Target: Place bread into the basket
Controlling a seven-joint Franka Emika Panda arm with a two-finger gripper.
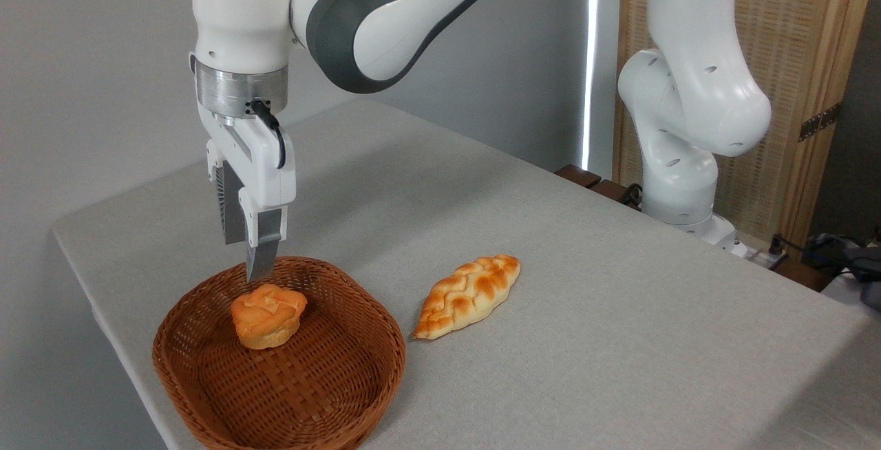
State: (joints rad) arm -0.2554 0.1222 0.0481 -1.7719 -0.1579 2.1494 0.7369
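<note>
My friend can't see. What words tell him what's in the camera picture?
A small round orange-brown bun sits inside an oval reddish-brown wicker basket on a grey table. The white robot arm's tool hangs just above the bun, and a golden braided loaf lies beside the basket.

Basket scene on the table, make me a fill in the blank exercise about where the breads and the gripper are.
1. The small round orange-brown bun sits inside the oval reddish-brown woven wicker ____.
2. The long golden braided loaf lies on the grey table, to the ____ of the basket in the picture.
3. The robot's two-finger gripper hangs just ____ the bun, holding nothing.

Missing words: basket; right; above
</note>
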